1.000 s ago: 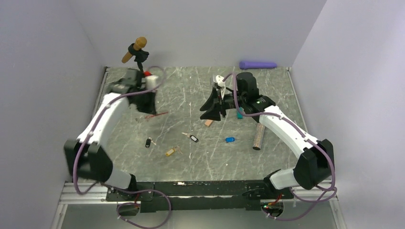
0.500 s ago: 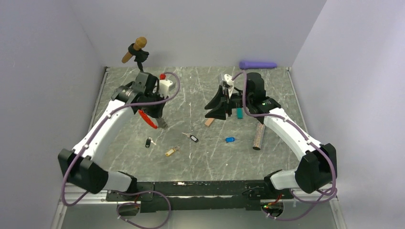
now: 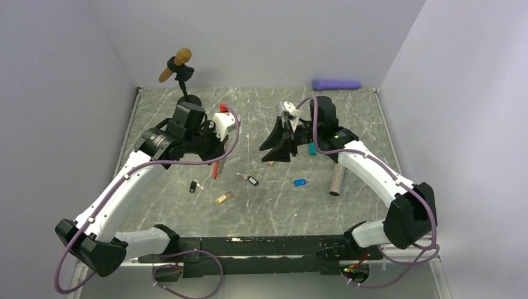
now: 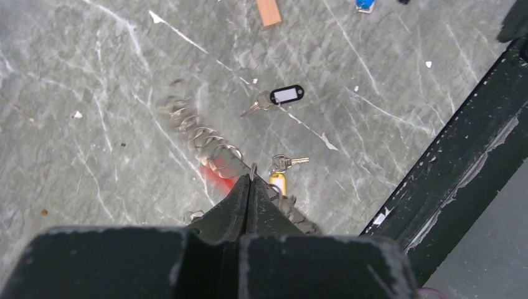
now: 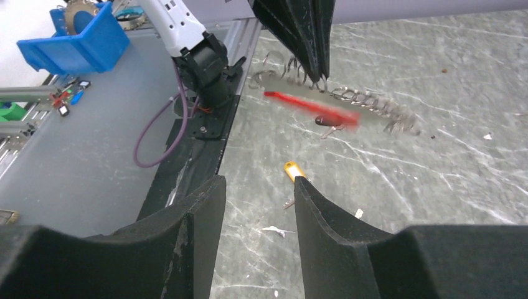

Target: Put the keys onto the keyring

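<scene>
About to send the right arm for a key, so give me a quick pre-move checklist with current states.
1. Left gripper shut on the keyring: ok.
2. Keyring image sharp: not ok, blurred in both wrist views.
3. Keyring's opening located: cannot tell.
4. Right gripper open, empty: ok.
5. Loose and apart on the table: black-tag key, yellow-tag key, blue-tag key: ok.

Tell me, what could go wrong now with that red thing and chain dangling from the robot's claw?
1. The keyring looks blurred, probably swinging, and the shut left gripper pinches it only at its tips: it might slip out.
2. The yellow-tagged key lies nearby; the keyring could knock it away.
3. The keys are tiny and lie flat; the open right gripper may struggle to grasp one.
</scene>
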